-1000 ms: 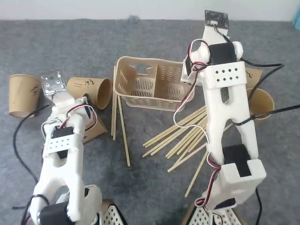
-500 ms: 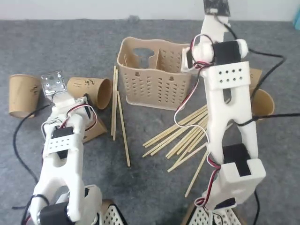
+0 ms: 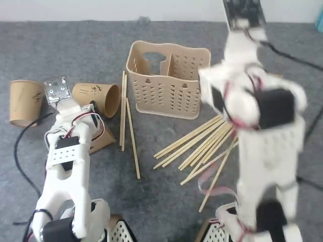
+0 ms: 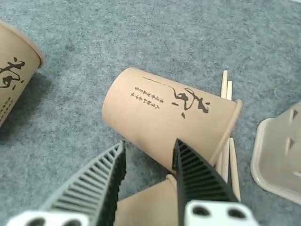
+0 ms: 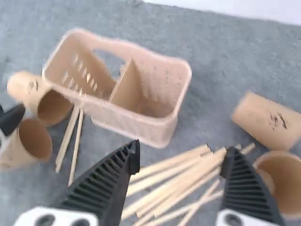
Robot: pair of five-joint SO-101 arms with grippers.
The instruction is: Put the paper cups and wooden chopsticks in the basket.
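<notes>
The right gripper (image 5: 182, 151) is held wide apart above the wooden chopsticks (image 3: 199, 144), which are scattered just beside the upright basket (image 3: 166, 96); the left gripper (image 4: 148, 145) is parted narrowly over a paper cup (image 4: 164, 117) laid on its side

Robotics lab or test bench is suggested. A grey felt-like mat (image 3: 75, 50) is laid over the table up to a plain white wall (image 3: 101, 10). Two white 3D-printed arms (image 3: 63, 171) with bare servo wires (image 3: 98, 128) are mounted on perforated base plates (image 3: 121, 233). A loose black cable (image 3: 16, 151) is trailed across. Brown paper cups (image 3: 22, 103) and pale wooden chopsticks (image 3: 197, 143) are strewn on the mat.
</notes>
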